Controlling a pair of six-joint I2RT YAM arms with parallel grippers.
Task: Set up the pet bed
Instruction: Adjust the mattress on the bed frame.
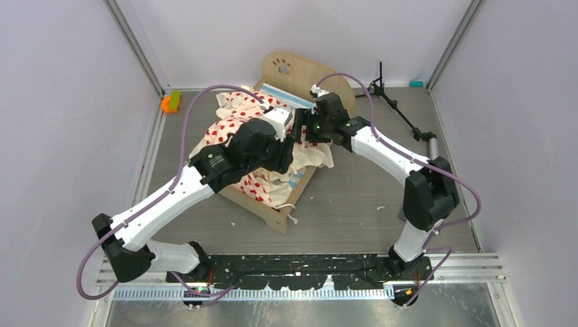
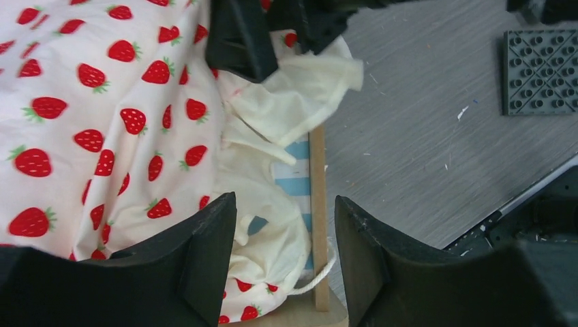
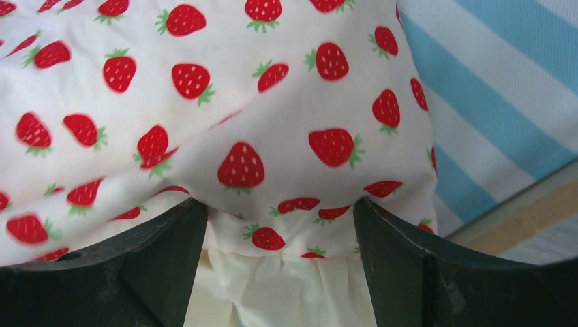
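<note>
The pet bed (image 1: 272,212) stands slanted mid-table, its paw-print end board (image 1: 294,68) at the far end. Cream strawberry-print bedding (image 1: 232,126) lies bunched over the blue-white striped mattress (image 1: 283,94). My left gripper (image 1: 292,146) hangs open over the bed's right side. The cream ruffle (image 2: 272,225) and the wooden side rail (image 2: 317,204) sit between its fingers (image 2: 204,259). My right gripper (image 1: 308,129) is open right beside it. Printed bedding (image 3: 272,136) bulges between its fingers (image 3: 170,266), and the mattress (image 3: 504,88) shows at the right.
A dark studded square mat (image 2: 538,68) lies on the table right of the bed. A black tripod stand (image 1: 395,102) stands at the back right, a small teal thing (image 1: 416,83) near it. An orange object (image 1: 170,102) sits at the back left wall.
</note>
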